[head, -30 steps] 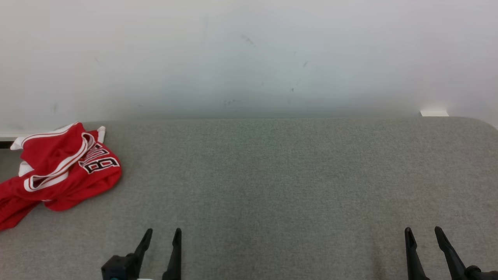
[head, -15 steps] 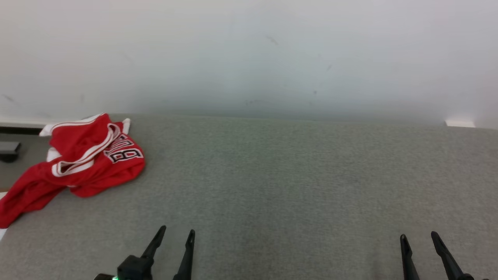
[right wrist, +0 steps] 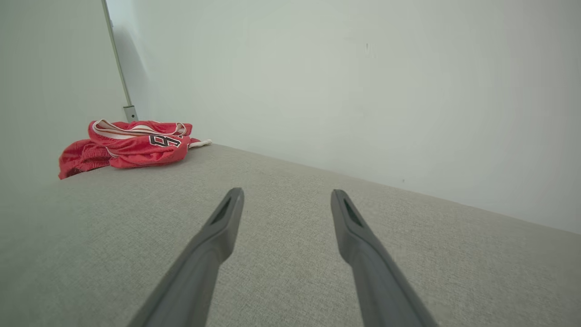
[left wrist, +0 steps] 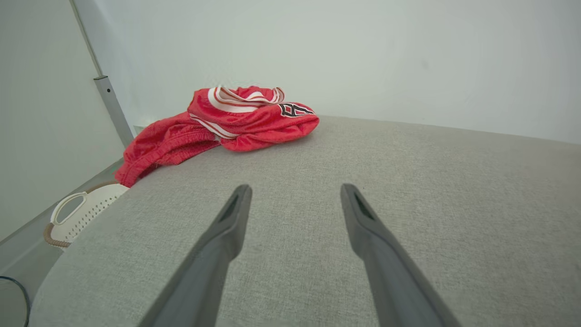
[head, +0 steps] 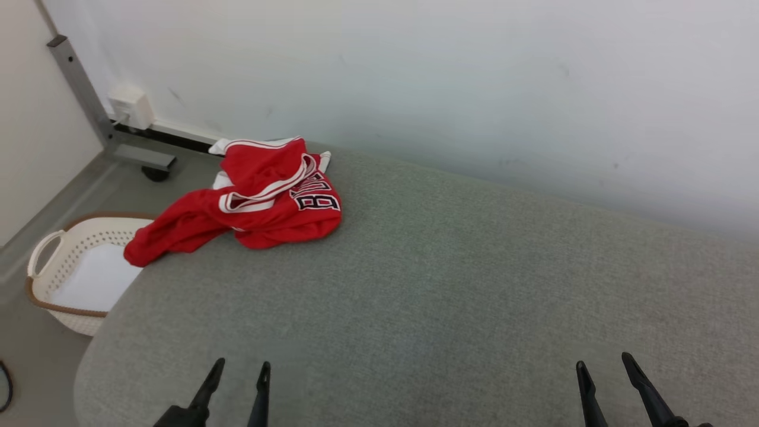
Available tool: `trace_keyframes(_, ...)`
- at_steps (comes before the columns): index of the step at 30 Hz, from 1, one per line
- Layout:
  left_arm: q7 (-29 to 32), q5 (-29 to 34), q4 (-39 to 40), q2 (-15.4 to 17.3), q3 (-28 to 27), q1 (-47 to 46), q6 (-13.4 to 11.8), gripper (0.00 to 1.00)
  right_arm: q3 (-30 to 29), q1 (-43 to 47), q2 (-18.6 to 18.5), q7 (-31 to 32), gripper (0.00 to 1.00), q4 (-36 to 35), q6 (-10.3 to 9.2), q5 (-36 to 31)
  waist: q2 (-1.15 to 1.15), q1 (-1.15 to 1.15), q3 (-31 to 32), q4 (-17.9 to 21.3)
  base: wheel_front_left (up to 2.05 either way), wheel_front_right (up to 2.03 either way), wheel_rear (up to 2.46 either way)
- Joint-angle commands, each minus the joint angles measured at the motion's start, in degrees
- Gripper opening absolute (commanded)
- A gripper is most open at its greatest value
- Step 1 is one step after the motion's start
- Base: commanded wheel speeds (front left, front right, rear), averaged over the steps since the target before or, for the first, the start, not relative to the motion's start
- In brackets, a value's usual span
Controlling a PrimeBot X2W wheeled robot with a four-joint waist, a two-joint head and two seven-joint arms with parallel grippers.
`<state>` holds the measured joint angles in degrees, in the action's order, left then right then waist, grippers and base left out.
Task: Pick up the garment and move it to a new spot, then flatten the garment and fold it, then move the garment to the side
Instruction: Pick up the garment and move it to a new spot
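Observation:
The garment [head: 255,201] is a red jersey with white trim and black lettering, crumpled at the far left corner of the grey table [head: 450,284], one end drooping over the table's left edge. It also lies ahead in the left wrist view [left wrist: 227,122] and far off to the left in the right wrist view [right wrist: 129,145]. My left gripper [head: 242,369] is open near the table's front edge, well short of the garment, its fingers [left wrist: 227,227] empty. My right gripper [head: 603,362] is open at the front right with nothing between its fingers [right wrist: 222,227].
A white perforated laundry basket [head: 53,261] with a brown rim stands on the floor left of the table, under the garment's hanging end. A grey metal post [head: 77,89] and a white box [head: 129,107] stand by the white wall [head: 474,77] behind the table.
The head camera has turned left, so the garment sits nearer the picture's middle and the basket and post have come into view. Both grippers stay open; the garment lies as before.

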<state>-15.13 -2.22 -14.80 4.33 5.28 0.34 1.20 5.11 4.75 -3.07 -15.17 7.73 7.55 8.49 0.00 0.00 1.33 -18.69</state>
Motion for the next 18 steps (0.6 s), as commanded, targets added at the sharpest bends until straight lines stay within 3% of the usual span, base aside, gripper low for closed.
trace_keyframes(1, -0.04, -0.91, 0.34, 0.13, -0.63, 0.53, -0.05, 1.00, 0.21, -0.64, 0.01, 0.02, 1.00, 0.20, -0.12, 0.17, 0.00, 0.00, -0.30, -1.22, 0.00, 0.00, 0.00)
trace_keyframes(9, -0.04, -4.15, 0.37, 1.89, -5.88, -8.22, 1.21, 1.00, 1.28, -3.37, -2.12, 0.02, 1.00, -2.14, -0.12, -0.94, 0.00, 0.00, -7.85, 0.32, 0.00, 0.00, 0.00)
trace_keyframes(18, 3.15, -1.53, -13.47, 10.65, -6.84, -35.93, 2.18, 1.00, 3.46, -10.90, -8.38, 0.02, 1.00, -5.34, -0.12, -2.46, 0.00, 0.00, -23.61, 2.34, 0.00, 0.00, 0.00)
